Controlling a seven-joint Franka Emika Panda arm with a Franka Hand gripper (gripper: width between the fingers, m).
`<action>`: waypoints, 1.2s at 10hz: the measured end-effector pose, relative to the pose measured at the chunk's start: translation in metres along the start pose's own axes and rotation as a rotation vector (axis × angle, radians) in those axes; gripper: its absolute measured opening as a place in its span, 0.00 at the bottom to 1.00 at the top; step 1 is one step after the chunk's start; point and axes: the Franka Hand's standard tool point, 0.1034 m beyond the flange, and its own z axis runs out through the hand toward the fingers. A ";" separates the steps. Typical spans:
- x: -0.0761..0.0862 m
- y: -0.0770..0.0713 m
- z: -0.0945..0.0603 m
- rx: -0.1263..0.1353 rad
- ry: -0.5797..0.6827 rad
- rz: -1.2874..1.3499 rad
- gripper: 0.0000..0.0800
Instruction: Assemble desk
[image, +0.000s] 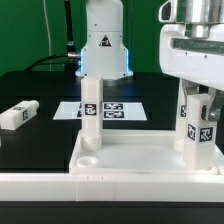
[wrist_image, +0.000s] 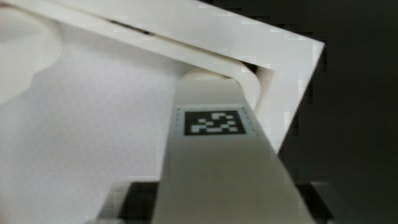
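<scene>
The desk top (image: 150, 165) is lying low in the frame, a white rimmed tray on the black table (image: 30, 95), with its cavity facing up. One leg (image: 91, 112) is standing upright at the tray's corner left of centre, tag showing on its face, with a round socket (image: 86, 158) lying open just in front of its foot. Over at the right edge of the frame, a second leg (image: 196, 125) is standing vertical on the tray's right corner, and the jaws (image: 197, 97) are pinching that second leg near its top. The arm's white wrist housing is hanging straight down from the upper right, bulky and close to the lens.

The wrist view is looking down the held leg (wrist_image: 217, 150), its tag sharp at centre, with the tray's rim corner (wrist_image: 267, 55) just beyond it and black table past that.

A third leg (image: 18, 115) is lying on its side at the left edge of the frame, well apart from the tray. The marker board (image: 125, 110) is sitting flat behind the tray, behind the left upright leg. The tray's floor between the upright legs is sitting open, and so is the dark table at mid-left. The robot base (image: 103, 45) is standing at the top centre, behind the board.
</scene>
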 end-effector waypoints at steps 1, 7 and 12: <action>0.000 0.000 0.000 0.001 0.000 0.011 0.36; 0.002 0.000 0.000 0.000 0.001 -0.301 0.81; 0.003 -0.004 -0.002 0.010 0.009 -0.804 0.81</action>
